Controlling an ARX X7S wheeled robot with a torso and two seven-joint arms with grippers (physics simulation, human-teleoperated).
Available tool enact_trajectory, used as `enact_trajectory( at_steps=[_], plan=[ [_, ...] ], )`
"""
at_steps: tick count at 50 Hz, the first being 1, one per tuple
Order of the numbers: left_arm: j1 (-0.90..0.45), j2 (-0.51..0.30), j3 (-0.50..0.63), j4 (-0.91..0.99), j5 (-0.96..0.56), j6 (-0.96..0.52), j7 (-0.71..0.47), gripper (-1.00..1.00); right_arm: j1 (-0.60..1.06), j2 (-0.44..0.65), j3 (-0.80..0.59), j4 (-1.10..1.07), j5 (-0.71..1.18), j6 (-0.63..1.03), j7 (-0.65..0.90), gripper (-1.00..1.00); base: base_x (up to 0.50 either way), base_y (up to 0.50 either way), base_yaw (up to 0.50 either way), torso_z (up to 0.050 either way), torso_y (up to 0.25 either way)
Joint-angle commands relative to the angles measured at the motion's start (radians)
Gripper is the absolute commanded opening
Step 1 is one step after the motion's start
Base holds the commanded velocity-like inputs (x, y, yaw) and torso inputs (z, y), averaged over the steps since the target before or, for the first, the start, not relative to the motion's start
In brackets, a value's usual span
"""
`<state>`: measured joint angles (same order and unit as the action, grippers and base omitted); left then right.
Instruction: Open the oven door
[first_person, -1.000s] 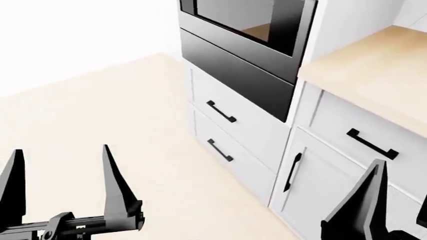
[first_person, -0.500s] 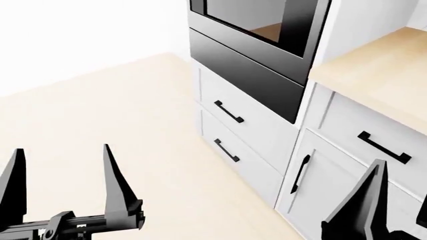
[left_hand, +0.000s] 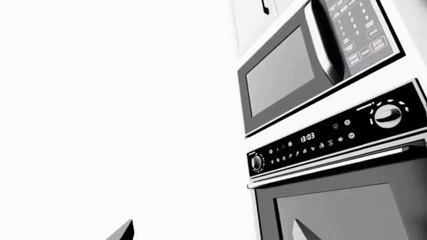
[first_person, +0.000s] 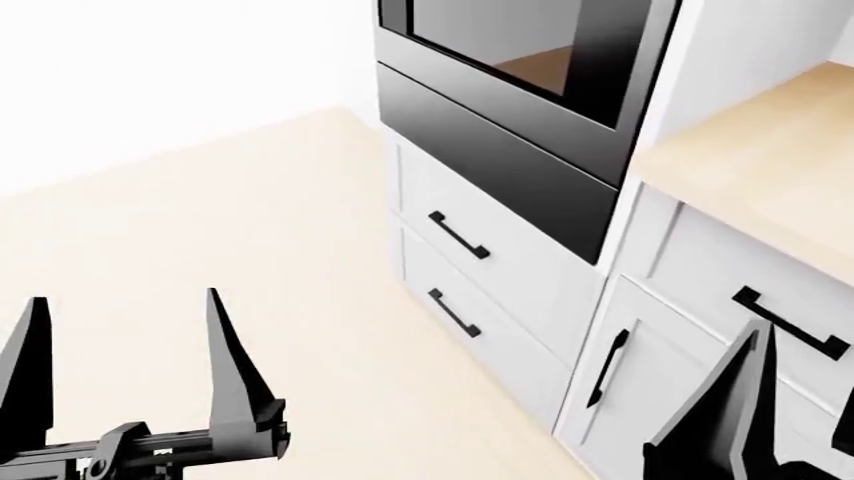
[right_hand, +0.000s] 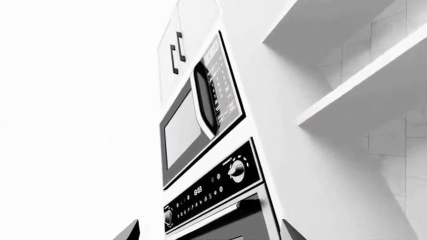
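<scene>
The oven door (first_person: 603, 70) is glossy black with a glass window; only its lower part shows at the top of the head view. The left wrist view shows the oven door (left_hand: 347, 210) closed, with its brushed-steel bar handle (left_hand: 333, 165) under the control panel (left_hand: 320, 140). In the right wrist view the door (right_hand: 230, 229) and handle (right_hand: 213, 216) sit low in the picture. My left gripper (first_person: 127, 380) hangs open over the floor, well short of the oven. Open too, my right gripper (first_person: 794, 420) is in front of the white cabinets. Both hold nothing.
A plain black panel (first_person: 494, 150) lies under the door, above two white drawers (first_person: 494, 250) with black handles. A wooden countertop (first_person: 761, 170) and cabinet door (first_person: 641, 370) stand to the right. A microwave (left_hand: 287, 75) sits above the oven. Light floor (first_person: 240, 230) spreads to the left.
The oven and cabinets have slid right and slightly down in the head view as the view moved. Both grippers keep the same place and opening.
</scene>
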<state>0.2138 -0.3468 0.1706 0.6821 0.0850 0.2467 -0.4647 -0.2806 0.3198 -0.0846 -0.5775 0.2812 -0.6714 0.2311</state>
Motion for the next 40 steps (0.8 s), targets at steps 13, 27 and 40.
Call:
enact_trajectory(
  at_steps=[13,27,40],
  plan=[
    [-0.001,-0.006,0.005,0.001,0.001,-0.001,-0.008,1.00,-0.004,0.007,-0.004,-0.002,0.003,-0.003,0.011,1.00,0.10,0.13,0.00,0.000,0.000],
    [0.007,-0.013,0.004,0.003,0.000,0.002,-0.014,1.00,0.000,0.011,-0.007,-0.003,0.005,0.002,0.017,1.00,0.15,0.08,0.00,0.000,0.000],
    [0.003,-0.015,0.007,0.000,0.000,0.002,-0.017,1.00,0.000,0.014,-0.009,-0.001,0.004,-0.002,0.022,1.00,0.19,-0.01,0.00,0.000,0.000]
  ],
)
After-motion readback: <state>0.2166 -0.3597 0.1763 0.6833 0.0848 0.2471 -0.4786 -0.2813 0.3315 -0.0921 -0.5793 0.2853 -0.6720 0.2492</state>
